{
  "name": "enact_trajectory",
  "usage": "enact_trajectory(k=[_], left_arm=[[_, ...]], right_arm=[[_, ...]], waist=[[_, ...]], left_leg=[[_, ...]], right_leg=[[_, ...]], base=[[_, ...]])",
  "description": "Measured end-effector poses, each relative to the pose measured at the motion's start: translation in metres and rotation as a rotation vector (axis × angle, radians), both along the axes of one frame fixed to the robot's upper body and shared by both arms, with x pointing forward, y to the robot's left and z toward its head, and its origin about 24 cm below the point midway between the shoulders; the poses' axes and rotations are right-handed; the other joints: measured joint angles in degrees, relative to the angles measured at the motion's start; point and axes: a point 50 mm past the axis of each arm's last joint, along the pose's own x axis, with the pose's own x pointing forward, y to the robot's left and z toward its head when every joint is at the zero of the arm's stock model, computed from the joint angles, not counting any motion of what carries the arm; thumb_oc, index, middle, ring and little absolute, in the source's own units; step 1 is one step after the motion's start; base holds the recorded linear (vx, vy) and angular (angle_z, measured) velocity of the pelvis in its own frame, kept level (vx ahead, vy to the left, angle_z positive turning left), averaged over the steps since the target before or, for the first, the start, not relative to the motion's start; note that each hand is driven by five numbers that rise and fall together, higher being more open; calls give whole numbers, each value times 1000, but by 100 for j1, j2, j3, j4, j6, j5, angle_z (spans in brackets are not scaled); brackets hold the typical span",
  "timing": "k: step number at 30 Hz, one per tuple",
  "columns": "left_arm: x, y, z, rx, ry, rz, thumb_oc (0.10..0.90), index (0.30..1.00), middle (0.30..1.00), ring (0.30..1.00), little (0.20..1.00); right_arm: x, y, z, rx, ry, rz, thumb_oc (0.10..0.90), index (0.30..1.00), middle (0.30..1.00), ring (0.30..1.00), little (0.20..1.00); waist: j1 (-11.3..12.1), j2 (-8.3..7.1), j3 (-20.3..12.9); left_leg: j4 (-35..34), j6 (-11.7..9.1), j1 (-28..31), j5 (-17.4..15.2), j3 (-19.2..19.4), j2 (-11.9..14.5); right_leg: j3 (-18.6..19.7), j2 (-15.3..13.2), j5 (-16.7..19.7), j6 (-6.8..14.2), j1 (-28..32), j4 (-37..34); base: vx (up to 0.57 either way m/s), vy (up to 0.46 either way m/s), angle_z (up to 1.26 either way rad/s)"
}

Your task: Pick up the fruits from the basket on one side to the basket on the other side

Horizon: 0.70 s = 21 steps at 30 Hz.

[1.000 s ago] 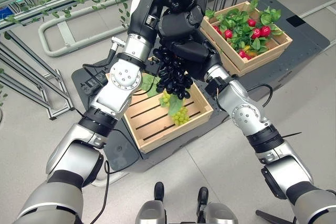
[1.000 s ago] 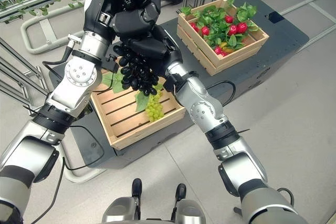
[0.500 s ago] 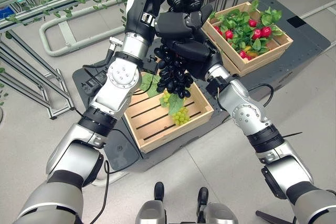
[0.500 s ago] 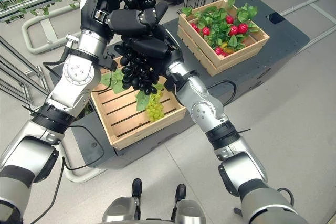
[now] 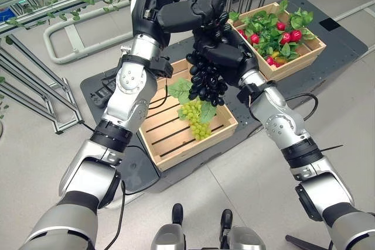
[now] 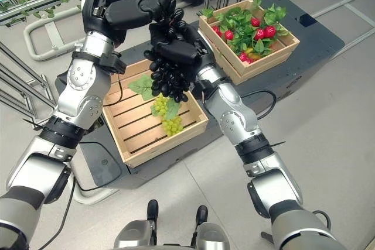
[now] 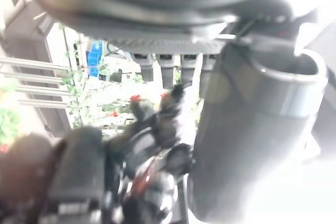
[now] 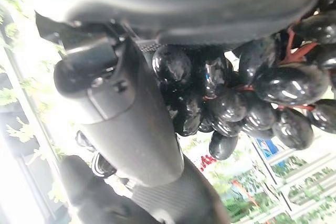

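A bunch of dark grapes (image 5: 208, 83) hangs in the air over the far right corner of the near wooden crate (image 5: 176, 144). My right hand (image 5: 227, 55) is shut on the bunch's middle; in the right wrist view the grapes (image 8: 247, 98) press against the palm beside the thumb (image 8: 131, 124). My left hand (image 5: 187, 14) hovers just above and to the left of the bunch, thumb straight, holding nothing. Green grapes (image 5: 196, 120) with leaves lie in the near crate. The far crate (image 5: 296, 60) holds red fruits (image 5: 290, 35) among green leaves.
Both crates stand on a dark low platform (image 5: 345, 45). A white tubular rail (image 5: 64, 45) and slanted metal bars (image 5: 35, 95) lie to the left. Grey floor tiles run along the front and right.
My right hand has carried the dark bunch to the right, towards the far crate. The left hand has drawn up and away from it. The green grapes in the near crate show more fully.
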Motion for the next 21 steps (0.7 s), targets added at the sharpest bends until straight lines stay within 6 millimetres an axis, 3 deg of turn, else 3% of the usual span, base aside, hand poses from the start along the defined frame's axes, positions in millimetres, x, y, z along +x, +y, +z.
enact_trajectory(k=[7, 16, 21], left_arm=[[-6, 38, -7, -238, -33, 97, 800, 900, 900, 900, 900], [-9, 54, -6, -370, -57, 212, 800, 900, 900, 900, 900], [-9, 53, -24, -302, -25, 250, 800, 900, 900, 900, 900]], right_arm=[[3, -31, -1, 82, -11, -105, 400, 300, 300, 300, 300], [3, -46, -23, 102, 48, -160, 400, 300, 300, 300, 300], [-1, -53, -44, 103, 104, -183, 400, 300, 300, 300, 300]], waist=[[-87, -1, 0], [-153, -6, -3], [-232, -55, -35]], left_leg=[[-9, 0, 36, -1, 22, 5], [-10, 1, 82, -1, 128, 27], [-12, -1, 83, -3, 161, 39]], right_leg=[[26, 7, 0, 0, 19, 0], [146, 26, 33, -9, 6, 1], [186, 37, 40, -14, -20, 1]], base=[[3, -3, 0], [13, -12, -7], [1, -31, -4]])
